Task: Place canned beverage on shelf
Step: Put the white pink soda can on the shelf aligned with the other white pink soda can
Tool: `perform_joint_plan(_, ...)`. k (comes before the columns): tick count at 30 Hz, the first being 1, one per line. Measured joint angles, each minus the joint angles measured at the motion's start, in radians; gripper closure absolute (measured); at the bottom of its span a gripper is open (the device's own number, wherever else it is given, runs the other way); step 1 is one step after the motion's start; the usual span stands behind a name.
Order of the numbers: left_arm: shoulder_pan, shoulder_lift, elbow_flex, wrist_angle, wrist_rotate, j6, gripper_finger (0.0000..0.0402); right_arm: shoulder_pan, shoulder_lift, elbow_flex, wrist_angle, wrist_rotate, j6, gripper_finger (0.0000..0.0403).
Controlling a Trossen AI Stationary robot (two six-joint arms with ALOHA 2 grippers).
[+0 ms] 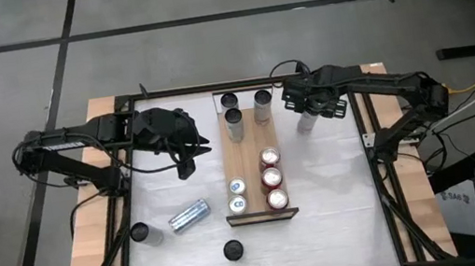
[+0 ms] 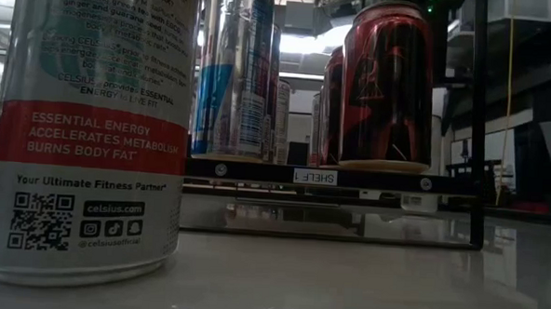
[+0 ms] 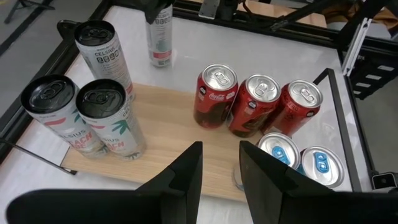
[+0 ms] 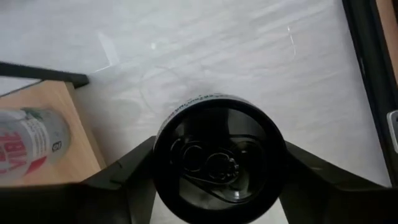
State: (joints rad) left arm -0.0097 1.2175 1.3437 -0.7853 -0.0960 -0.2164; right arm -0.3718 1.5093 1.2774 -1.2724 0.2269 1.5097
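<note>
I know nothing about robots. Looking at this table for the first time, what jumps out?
A long wooden shelf runs down the table's middle, loaded with three red cans, two blue-topped cans and three tall pale cans. The right gripper sits part open around another tall can standing just beside the shelf, while the left gripper hangs on the shelf's other side, empty.

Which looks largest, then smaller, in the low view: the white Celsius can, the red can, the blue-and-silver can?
1. White Celsius can: it fills the picture's left, but it stands nearest the camera.
2. Red can and blue-and-silver can: alike in look, side by side on the shelf; no ranking.
</note>
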Motion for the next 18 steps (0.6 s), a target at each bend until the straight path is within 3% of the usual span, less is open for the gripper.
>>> perform_joint_plan(18, 0.000, 0.000, 0.000, 0.000, -0.022, 0.017, 0.0305, 0.000, 0.000, 0.002, 0.001, -0.007, 0.000, 0.0100)
